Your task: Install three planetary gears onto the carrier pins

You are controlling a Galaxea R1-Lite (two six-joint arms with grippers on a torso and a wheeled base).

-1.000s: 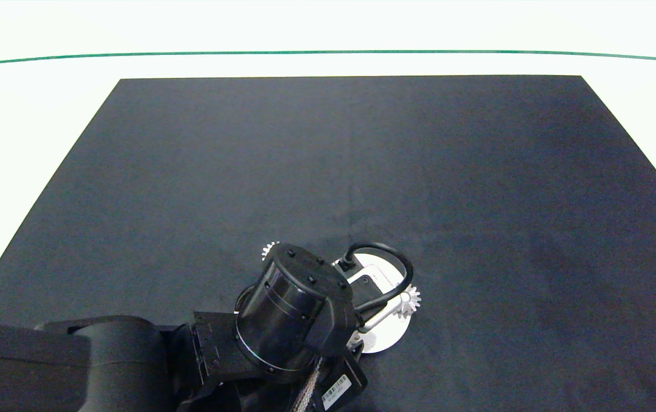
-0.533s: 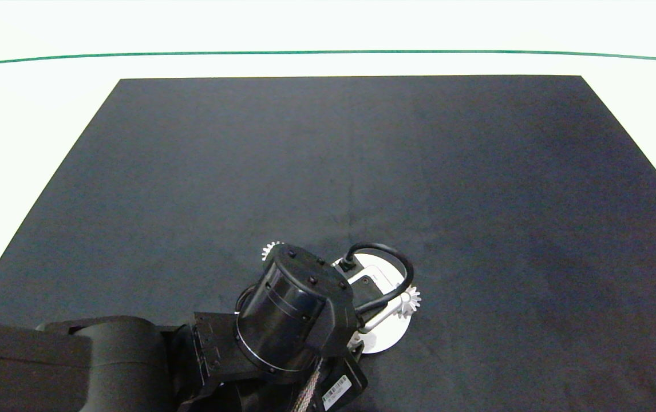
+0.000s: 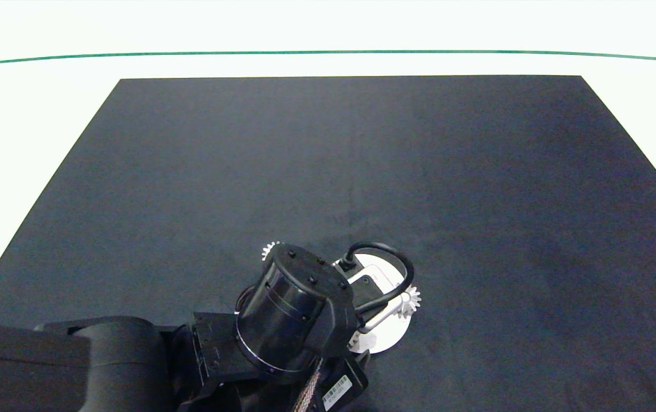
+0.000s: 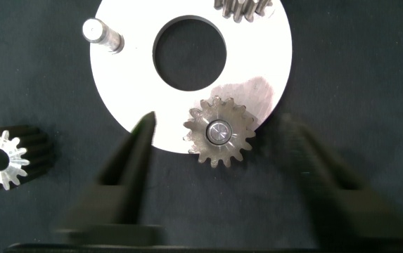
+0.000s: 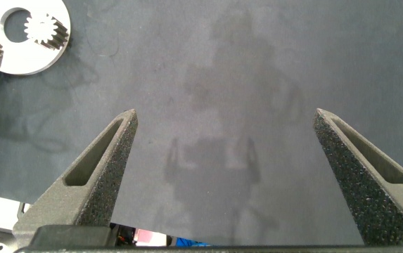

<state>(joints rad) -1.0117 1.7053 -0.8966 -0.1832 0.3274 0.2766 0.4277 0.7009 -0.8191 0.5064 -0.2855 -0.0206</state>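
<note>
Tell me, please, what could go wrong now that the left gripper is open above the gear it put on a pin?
1. The left gripper stands open around the seated gear; a sideways retreat could perhaps catch its teeth and lift it off the pin.
2. One carrier pin is bare, and the loose gear lies off the white disc on the dark mat; picking it up could nudge the disc.

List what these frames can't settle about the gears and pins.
- Head view: the left arm covers most of the white disc, so the pins can't be counted there.
- Left wrist view: one gear is cut off by the picture's edge, so its pin can't be seen.
- Right wrist view: the disc is cut off by the picture's edge, so the bare pin can't be seen.
</note>
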